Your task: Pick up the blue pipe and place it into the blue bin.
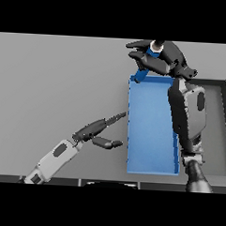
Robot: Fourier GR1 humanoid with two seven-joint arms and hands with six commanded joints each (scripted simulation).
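My right hand (157,57) has its fingers curled round the blue pipe (141,73), held over the blue bin's (151,131) far left corner. Placing is under way; next I should lower and release. My left hand (96,132) hangs open left of the bin.

- Light was even and flat across the grey table (55,83), with no visible source and no glare.
- Shadows were faint: only a soft darkening lay under the left hand (97,132).
- The right hand (160,58) read as a dark mass; its fingers merged with the blue pipe (143,69) they curled around.
- The blue bin (151,131) below that hand looked uniformly lit.
- Edges were soft throughout.
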